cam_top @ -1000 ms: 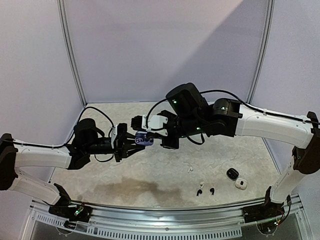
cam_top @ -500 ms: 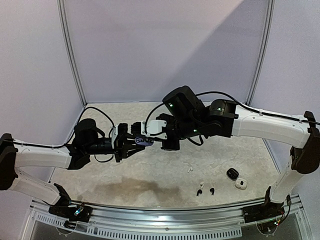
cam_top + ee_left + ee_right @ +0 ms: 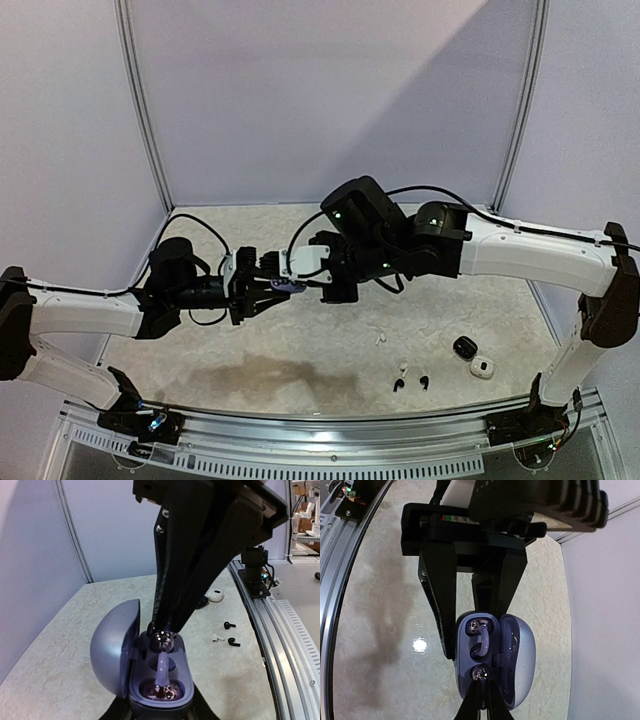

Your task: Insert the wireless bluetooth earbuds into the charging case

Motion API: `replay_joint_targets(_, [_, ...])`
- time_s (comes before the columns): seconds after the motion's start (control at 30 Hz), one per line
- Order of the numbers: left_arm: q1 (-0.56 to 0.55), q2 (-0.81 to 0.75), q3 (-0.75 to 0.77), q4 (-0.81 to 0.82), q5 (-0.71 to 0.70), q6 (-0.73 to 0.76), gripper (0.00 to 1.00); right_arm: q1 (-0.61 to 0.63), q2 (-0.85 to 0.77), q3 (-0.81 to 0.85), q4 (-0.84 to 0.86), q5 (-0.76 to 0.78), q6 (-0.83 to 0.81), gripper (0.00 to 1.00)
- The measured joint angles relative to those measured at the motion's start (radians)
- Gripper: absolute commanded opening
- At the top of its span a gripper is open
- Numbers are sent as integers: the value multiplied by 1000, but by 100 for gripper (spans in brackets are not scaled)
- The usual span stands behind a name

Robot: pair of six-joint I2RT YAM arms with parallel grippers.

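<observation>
My left gripper [image 3: 268, 291] [image 3: 161, 708] is shut on a purple charging case [image 3: 288, 286] [image 3: 160, 682] [image 3: 470, 665], holding it above the table with the lid [image 3: 114, 650] swung open. One purple earbud [image 3: 163, 691] [image 3: 478, 628] lies seated in a slot, its stem across the middle. My right gripper [image 3: 285, 279] [image 3: 482, 684] reaches in from above, its tips just opening to let go of a dark glossy earbud [image 3: 163, 640] [image 3: 481, 672] that sits at the other slot. Other loose earbuds lie on the table: black [image 3: 398, 385], black [image 3: 424, 381], white [image 3: 402, 368] and white [image 3: 380, 338].
A black case [image 3: 464, 347] and a white case [image 3: 482, 367] rest at the right front of the table. Both arms meet over the left centre. A metal rail [image 3: 330, 437] runs along the near edge, and purple walls enclose the back and sides.
The right arm has hardly moved, its fingertips still at the open case. The left arm and the case have stayed put.
</observation>
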Motion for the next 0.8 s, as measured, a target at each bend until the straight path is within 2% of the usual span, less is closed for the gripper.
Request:
replay_joint_targets(0.23, [0,0,0,2,3,0,0,2,3,0,-1,22,-15,16])
replay_joint_targets(0.63, [0,0,0,3,0,-10,0,1,3,0,-2,42,14,19])
replay_joint_targets(0.8, [0,0,0,6,-14,-23,0,1,-23,0,-8,8,72,27])
